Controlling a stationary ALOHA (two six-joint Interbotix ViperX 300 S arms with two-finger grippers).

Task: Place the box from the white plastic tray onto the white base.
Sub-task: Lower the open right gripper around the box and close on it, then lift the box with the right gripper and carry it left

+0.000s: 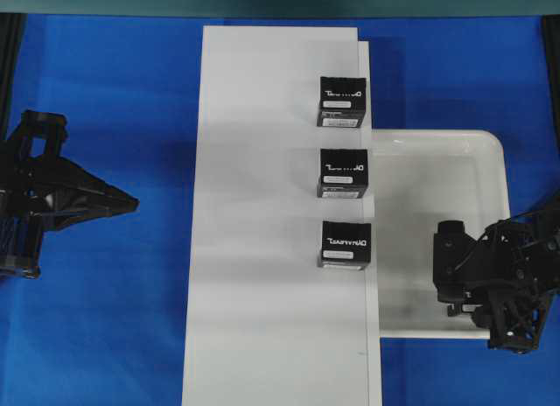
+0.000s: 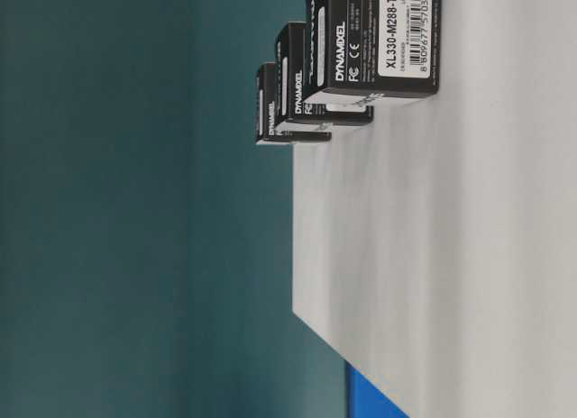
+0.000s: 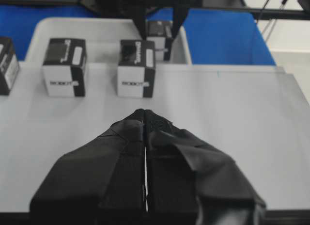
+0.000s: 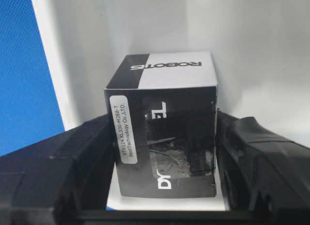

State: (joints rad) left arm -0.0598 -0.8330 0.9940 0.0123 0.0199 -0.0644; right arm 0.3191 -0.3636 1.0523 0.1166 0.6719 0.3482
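The box (image 4: 162,137), black with a white label strip, stands in the white plastic tray (image 1: 437,161) near its front right. My right gripper (image 4: 163,137) is shut on the box, with a finger pressed on each side. From overhead the gripper (image 1: 457,264) and the box (image 1: 451,251) merge into one dark block. The box also shows in the left wrist view (image 3: 159,38) between the right fingers. The white base (image 1: 262,248) lies left of the tray. My left gripper (image 3: 145,113) is shut and empty, hovering off the base's left side (image 1: 131,202).
Three similar black boxes (image 1: 341,100) (image 1: 343,172) (image 1: 344,245) stand in a row along the base's right edge, next to the tray. They also show in the table-level view (image 2: 370,40). Blue table (image 1: 105,318) surrounds everything.
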